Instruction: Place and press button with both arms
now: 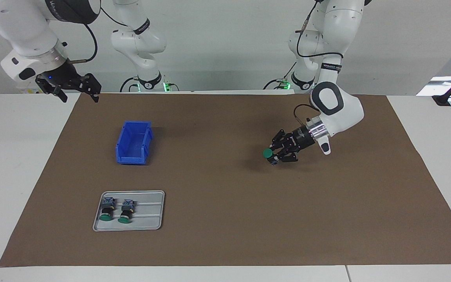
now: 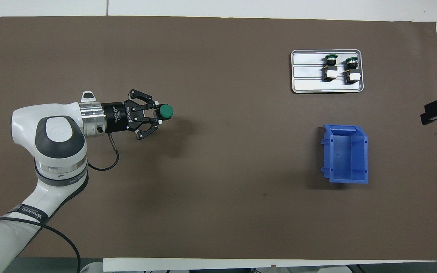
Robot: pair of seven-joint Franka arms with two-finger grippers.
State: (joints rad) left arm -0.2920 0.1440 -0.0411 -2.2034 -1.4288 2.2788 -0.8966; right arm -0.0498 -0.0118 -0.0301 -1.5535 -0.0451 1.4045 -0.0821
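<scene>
Green-capped button [image 1: 268, 154] sits clenched in the left pincer [image 1: 275, 153] above the brown surface [image 1: 225, 219]; right pincer [image 1: 77, 91] waits released. Placing is under way; next, lowering it upright.

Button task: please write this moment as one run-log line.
left hand: holds button over mat | right hand: open, waiting | tray: two buttons | bin: empty
</scene>
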